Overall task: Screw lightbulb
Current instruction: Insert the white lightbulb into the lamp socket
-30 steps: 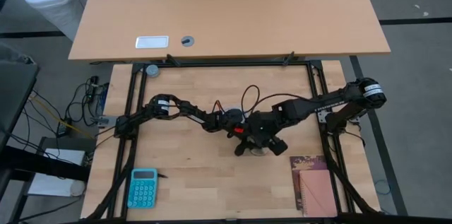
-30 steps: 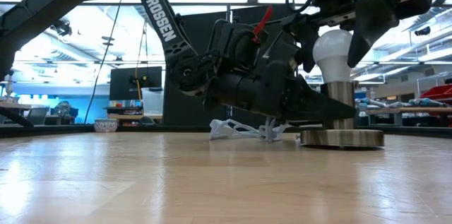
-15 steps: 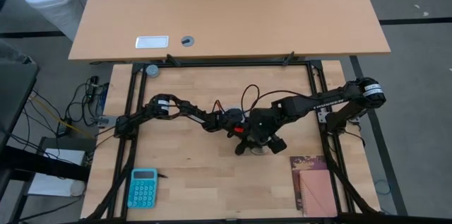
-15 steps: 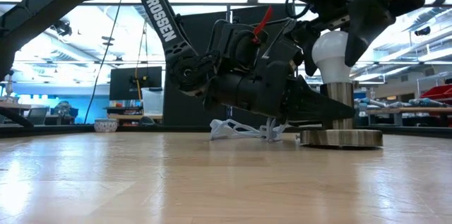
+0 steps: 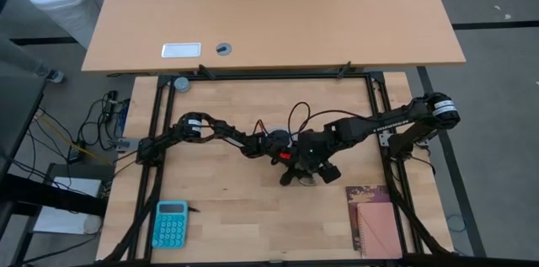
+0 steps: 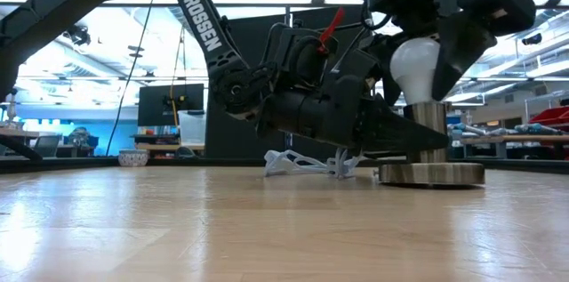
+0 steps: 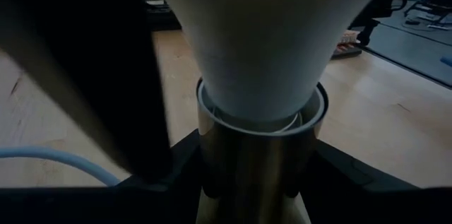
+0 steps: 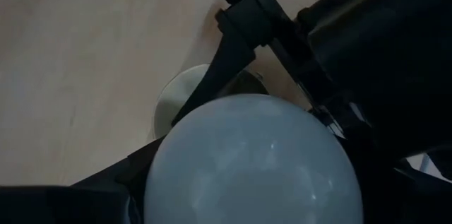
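Note:
The white lightbulb (image 6: 416,67) stands upright with its narrow end in the brass socket (image 6: 430,129), whose round base disc (image 6: 431,173) rests flat on the wooden table. My left gripper (image 6: 418,142) reaches in low and nearly level and is shut on the socket's stem. My right gripper (image 6: 418,73) comes down from above and is shut on the bulb's globe. In the high view both grippers (image 5: 305,166) meet mid-table and hide the bulb. My left gripper pinches the socket's upright stem (image 7: 254,171) between its two fingers (image 7: 176,164), just under the rim where the bulb enters. The fingers come nearly level from the table's left and lie across the stem. The socket stands upright on its base disc. My right gripper holds the bulb's rounded globe (image 8: 254,160) between its two fingers (image 6: 452,55), one on either side. The fingers come steeply from above, pointing down. The bulb stands upright, its narrow end in the socket.
A coiled white cable (image 6: 302,164) lies behind the left gripper. A teal calculator (image 5: 171,223) sits at the near left and a pink-and-brown booklet (image 5: 375,221) at the near right. Black frame rails (image 5: 152,174) border the table top.
My right gripper has rolled a little about the upright bulb while keeping its hold; its fingers have shifted around the globe in the low view. The bulb stays upright in the socket and the left gripper has kept still.

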`<act>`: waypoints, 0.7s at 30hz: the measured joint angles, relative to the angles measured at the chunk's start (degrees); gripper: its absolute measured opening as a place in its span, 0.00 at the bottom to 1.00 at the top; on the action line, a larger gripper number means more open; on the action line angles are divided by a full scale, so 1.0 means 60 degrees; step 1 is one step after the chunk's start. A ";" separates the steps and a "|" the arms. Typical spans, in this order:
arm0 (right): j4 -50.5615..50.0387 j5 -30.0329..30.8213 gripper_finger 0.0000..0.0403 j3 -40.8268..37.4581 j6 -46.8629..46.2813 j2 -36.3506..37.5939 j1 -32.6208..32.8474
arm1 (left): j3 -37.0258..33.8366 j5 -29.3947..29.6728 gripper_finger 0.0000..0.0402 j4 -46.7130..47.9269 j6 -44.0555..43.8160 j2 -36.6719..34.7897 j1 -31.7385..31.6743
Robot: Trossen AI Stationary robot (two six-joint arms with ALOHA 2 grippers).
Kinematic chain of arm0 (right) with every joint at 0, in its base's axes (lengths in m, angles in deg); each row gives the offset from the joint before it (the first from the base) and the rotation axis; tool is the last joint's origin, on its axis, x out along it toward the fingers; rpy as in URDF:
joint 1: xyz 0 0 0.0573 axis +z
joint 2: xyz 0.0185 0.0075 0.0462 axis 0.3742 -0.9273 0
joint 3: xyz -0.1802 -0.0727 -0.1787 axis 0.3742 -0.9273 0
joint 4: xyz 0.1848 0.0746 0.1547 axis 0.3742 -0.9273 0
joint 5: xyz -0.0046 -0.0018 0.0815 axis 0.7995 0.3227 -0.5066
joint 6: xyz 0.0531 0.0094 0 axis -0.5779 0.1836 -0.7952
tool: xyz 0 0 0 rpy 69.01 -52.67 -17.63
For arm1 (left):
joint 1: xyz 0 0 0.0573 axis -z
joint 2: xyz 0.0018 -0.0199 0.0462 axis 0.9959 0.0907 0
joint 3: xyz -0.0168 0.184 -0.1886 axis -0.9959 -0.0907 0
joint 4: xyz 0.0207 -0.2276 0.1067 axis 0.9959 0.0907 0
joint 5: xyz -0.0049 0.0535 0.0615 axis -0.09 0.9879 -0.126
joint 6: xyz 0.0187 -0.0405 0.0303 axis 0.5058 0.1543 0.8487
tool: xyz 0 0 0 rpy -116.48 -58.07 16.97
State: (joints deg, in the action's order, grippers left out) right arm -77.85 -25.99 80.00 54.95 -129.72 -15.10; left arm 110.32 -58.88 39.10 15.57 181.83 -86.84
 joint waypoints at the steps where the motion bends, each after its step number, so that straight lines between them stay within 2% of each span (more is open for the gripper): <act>1: 0.0012 0.0048 0.76 0.0000 0.0000 0.0000 0.0025 | 0.0000 -0.0008 0.49 -0.0002 0.0000 0.0000 -0.0002; 15: 0.0008 0.0047 0.76 0.0000 0.0047 0.0000 0.0032 | 0.0000 -0.0004 0.49 0.0022 -0.0022 -0.0004 -0.0007; 21: 0.0012 -0.0155 0.67 0.0000 0.0128 0.0000 0.0032 | -0.0007 -0.0004 0.49 0.0019 -0.0058 -0.0004 -0.0015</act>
State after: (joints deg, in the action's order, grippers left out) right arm -77.78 -26.93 80.00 55.72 -129.72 -14.91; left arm 110.28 -58.90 39.21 15.22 181.80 -86.93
